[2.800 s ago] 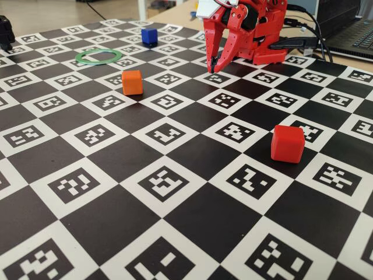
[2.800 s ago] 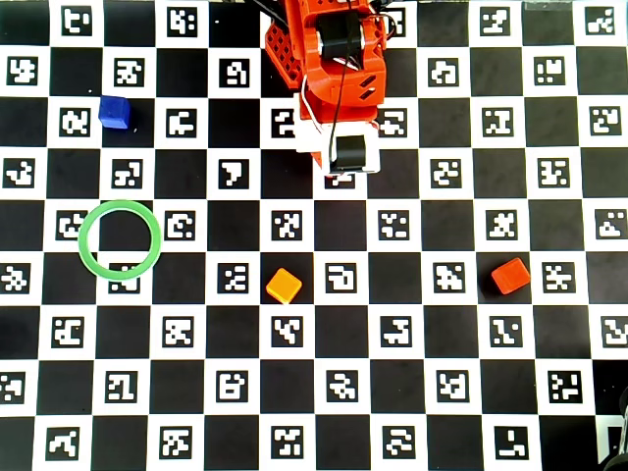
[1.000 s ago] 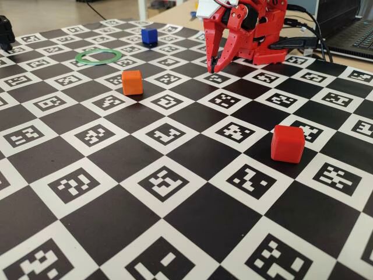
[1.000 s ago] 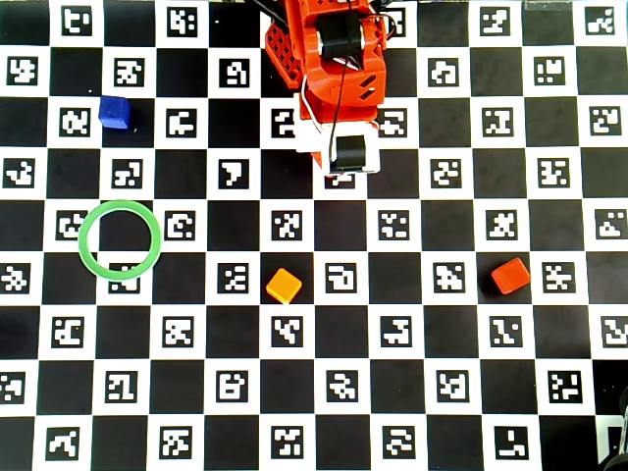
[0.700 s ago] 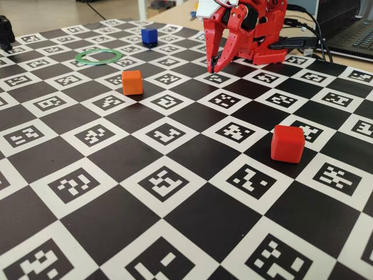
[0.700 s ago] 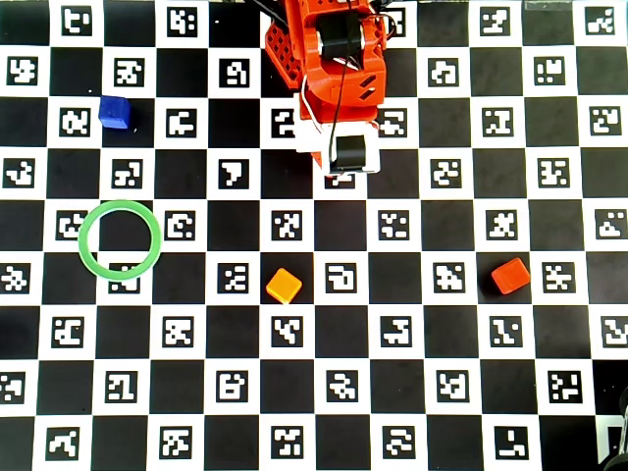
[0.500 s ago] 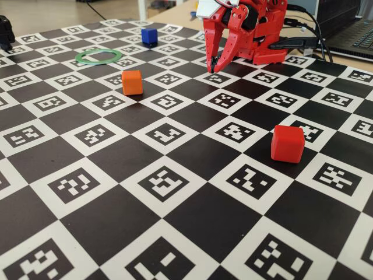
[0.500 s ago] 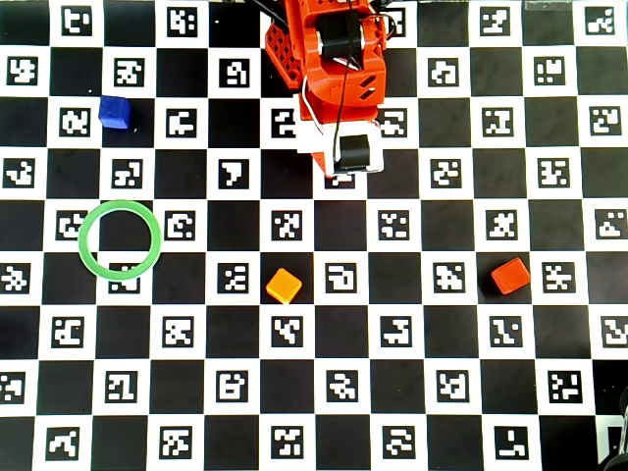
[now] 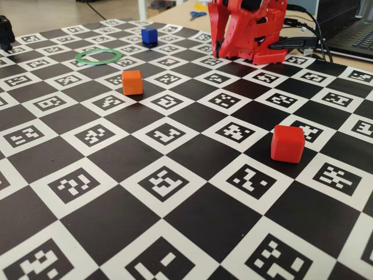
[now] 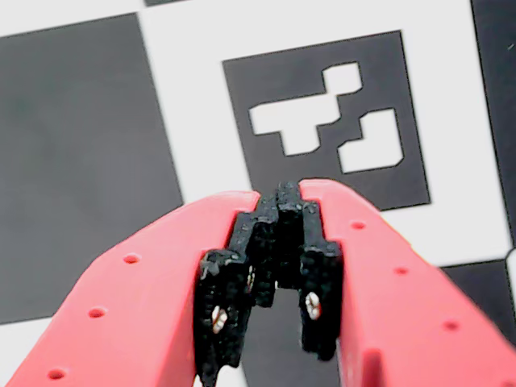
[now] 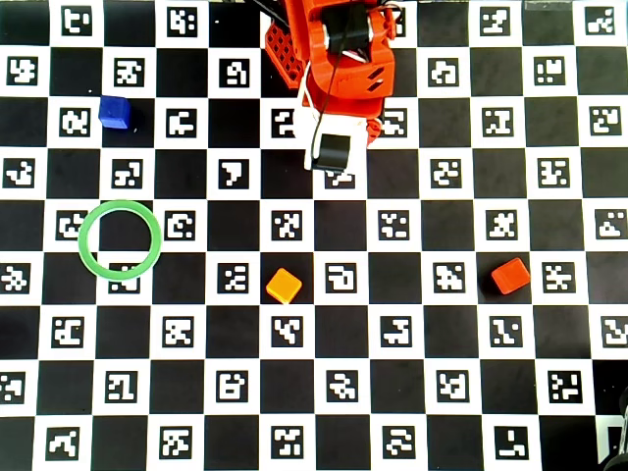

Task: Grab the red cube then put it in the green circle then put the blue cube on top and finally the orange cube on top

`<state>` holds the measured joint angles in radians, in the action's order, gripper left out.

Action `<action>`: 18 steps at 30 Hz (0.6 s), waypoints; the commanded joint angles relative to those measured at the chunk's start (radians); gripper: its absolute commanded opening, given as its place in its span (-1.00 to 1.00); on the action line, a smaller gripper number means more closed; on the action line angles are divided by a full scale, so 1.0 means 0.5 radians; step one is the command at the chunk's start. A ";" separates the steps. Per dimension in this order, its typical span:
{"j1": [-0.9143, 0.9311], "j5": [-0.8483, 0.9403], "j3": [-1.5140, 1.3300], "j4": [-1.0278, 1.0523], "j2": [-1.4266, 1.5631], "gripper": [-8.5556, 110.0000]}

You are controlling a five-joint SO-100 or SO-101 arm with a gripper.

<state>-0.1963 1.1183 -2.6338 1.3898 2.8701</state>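
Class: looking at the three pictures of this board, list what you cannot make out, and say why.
- Wrist view: no cubes or ring; the closed gripper fills its lower half, cut off below.
- Overhead view: the arm hides the gripper.
- Fixed view: the arm's top is cut off; the red cube's far side is hidden.

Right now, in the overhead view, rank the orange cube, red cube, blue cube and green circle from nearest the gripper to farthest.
From the gripper:
1. Orange cube, just below, slightly left.
2. Red cube, lower right.
3. Blue cube, upper left, and green circle, left: too close to call.
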 commanded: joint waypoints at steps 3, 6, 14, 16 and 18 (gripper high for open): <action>-0.135 -0.512 0.920 0.307 -0.399 -0.93; -0.236 -0.822 1.261 0.399 -0.583 -0.93; -0.632 -1.378 2.120 0.752 -1.209 -0.88; -0.727 -1.476 2.298 0.816 -1.384 -0.82; -0.785 -1.574 2.433 0.828 -1.522 -0.74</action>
<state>-0.5354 0.4034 -1.6045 1.7349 2.2028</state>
